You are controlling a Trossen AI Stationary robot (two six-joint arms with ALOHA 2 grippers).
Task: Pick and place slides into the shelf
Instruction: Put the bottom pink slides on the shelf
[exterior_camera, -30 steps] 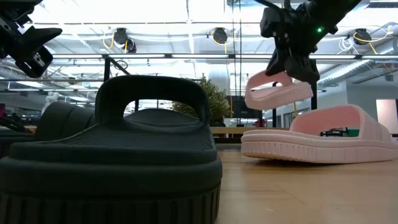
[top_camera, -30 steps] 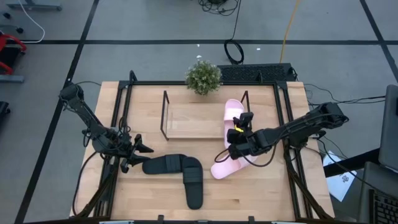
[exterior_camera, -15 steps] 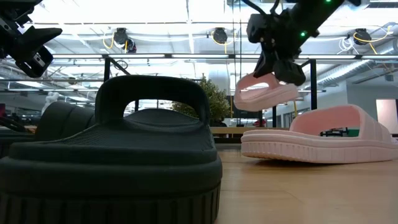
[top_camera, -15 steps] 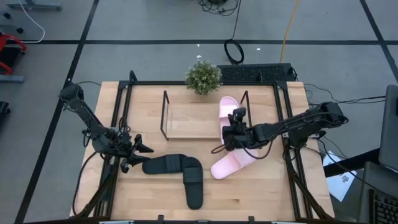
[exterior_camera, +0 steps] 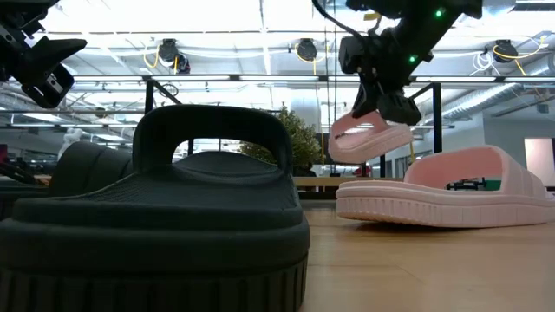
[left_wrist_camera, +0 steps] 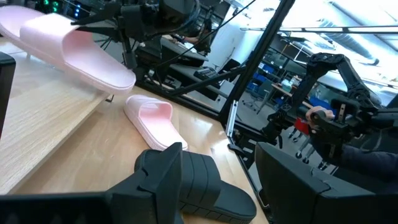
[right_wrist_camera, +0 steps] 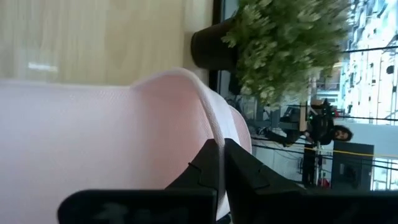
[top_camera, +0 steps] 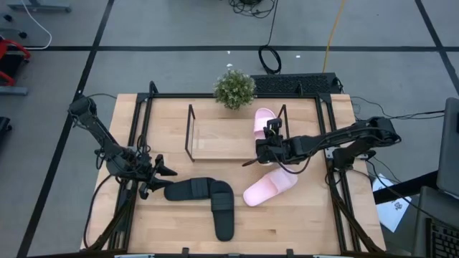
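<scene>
- High view: right gripper (top_camera: pixel 266 144) was over the right end of the shelf (top_camera: pixel 215 148), jaws pinched on a pale pink slide (top_camera: pixel 262 125).
- That held pink slide was off the table; in the low view (exterior_camera: pixel 371 139) it hung tilted below the jaws, clear of the board.
- Right wrist view: the two dark fingers (right_wrist_camera: pixel 233 163) sat pressed together on the thin edge of the pink slide (right_wrist_camera: pixel 93 137), with the potted plant (right_wrist_camera: pixel 280 43) beyond the fingertips.
- Second pink slide (top_camera: pixel 269 188) lay flat on the tabletop (top_camera: pixel 172 226), just below and beside the right jaws, not touching them.
- Left gripper (top_camera: pixel 165 172) hovered at the left side of the table, jaws spread, holding nothing.
- First black slide (top_camera: pixel 192 190) lay just ahead of the left jaws, near but apart from the fingertips.
- Second black slide (top_camera: pixel 223 213) lay at an angle to the first, touching or overlapping it at one end, farther from the left jaws.
- Shelf board looked bare apart from the held pink slide overhanging its right frame.
- Left wrist view: both pink slides showed beyond the left fingers, one raised (left_wrist_camera: pixel 68 46), one flat (left_wrist_camera: pixel 152 121).
</scene>
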